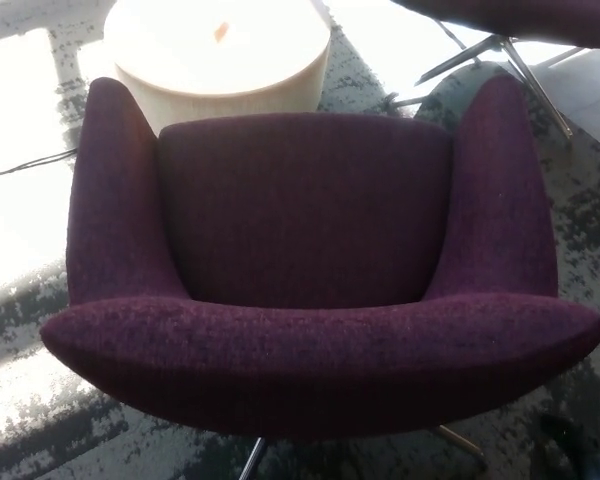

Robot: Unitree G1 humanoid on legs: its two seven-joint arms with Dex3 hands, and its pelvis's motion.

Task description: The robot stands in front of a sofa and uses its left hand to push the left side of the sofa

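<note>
The left hand does not show anywhere in the frame. Of the right hand [580, 455] only a dark sliver appears at the lower right corner, below the sofa's edge; whether its fingers are spread or closed cannot be told.

At the far left, bright sunlight washes over the floor [20, 200], and a thin black cable [25, 165] runs in from the left edge toward the sofa. Below that, the rug [70, 420] has a mottled grey and black pattern.

The sofa [310, 220], dark purple fabric, fills the middle of the frame. Its left arm [110, 200] rises at the left, its right arm [500, 190] at the right, with the seat between them. The curved top of its back [320, 350] runs across the lower part of the picture. Thin metal legs [252, 460] peek out beneath it at the bottom.

Above the sofa, in the upper left, stands a round pale table [220, 60], just beyond the seat's front edge, with a small orange mark on top. In the upper right is part of another purple seat [540, 15] on metal legs.
</note>
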